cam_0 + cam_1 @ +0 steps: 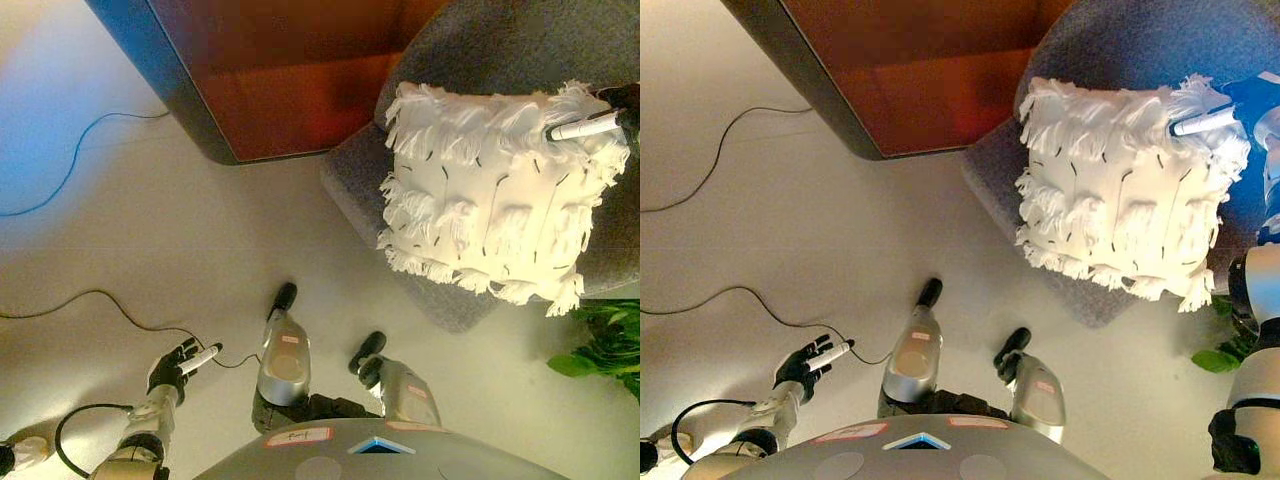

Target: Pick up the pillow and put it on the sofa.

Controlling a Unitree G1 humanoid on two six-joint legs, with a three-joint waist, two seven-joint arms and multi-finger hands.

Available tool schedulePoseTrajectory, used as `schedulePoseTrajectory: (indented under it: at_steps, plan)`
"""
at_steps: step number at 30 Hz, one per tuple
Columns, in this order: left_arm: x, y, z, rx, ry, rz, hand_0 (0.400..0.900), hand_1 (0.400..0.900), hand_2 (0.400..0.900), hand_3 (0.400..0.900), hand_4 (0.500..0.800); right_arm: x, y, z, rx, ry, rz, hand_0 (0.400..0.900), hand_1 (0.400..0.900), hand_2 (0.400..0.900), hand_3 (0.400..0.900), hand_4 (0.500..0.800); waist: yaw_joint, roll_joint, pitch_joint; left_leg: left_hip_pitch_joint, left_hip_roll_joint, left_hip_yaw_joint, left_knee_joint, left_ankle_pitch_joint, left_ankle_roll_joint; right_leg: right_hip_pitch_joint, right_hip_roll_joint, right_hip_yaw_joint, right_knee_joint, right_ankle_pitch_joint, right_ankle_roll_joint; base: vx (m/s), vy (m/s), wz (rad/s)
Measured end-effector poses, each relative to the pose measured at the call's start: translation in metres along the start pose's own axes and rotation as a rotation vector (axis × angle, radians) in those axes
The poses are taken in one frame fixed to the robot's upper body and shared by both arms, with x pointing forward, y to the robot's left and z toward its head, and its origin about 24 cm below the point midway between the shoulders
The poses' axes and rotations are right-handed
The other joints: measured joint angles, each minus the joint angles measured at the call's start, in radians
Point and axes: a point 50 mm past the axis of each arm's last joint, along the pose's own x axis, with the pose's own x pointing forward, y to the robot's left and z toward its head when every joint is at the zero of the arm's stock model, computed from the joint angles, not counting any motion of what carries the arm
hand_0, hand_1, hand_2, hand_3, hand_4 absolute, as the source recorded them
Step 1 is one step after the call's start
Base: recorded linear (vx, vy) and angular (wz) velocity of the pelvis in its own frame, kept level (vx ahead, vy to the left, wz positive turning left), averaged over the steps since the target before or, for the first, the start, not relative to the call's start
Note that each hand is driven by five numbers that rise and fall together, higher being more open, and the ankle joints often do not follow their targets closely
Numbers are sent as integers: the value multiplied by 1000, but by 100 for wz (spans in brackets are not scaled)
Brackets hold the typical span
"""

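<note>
A white fringed pillow (495, 195) with small dark marks lies on the grey sofa seat (352, 178) at the upper right. My right hand (1230, 112) is at the pillow's far right corner, a white-tipped finger lying on the fringe; the fingers look extended rather than curled round it. My left hand (180, 368) hangs low at the lower left over the floor, fingers relaxed and empty.
A reddish-brown wooden cabinet (280, 70) stands at the top, next to the sofa. A thin cable (80, 150) runs across the pale floor (180, 240) at left. A green plant (605, 345) is at the lower right beside the sofa.
</note>
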Motion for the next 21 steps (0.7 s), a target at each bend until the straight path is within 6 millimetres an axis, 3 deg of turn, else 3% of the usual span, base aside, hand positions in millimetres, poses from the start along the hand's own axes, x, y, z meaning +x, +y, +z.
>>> schedulePoseTrajectory:
  at_steps: [10, 21]
  plan:
    - [4, -5, 17, -9, -51, -28, 900, 900, 900, 900, 800, -2, -9, -8, 14, 53, -48, 900, 900, 900, 900, 800, -8, -11, 12, 18, 10, 30, 4, -4, 0, 0, 7, 33, 1, -1, -5, 9, -23, -13]
    - [2, -1, 6, -8, -12, -11, 900, 900, 900, 900, 800, -19, -47, -29, 10, 124, -137, 900, 900, 900, 900, 800, -59, -54, 6, 149, 20, 101, -20, -27, 8, 112, 28, 116, -69, 14, 6, 55, 34, -18]
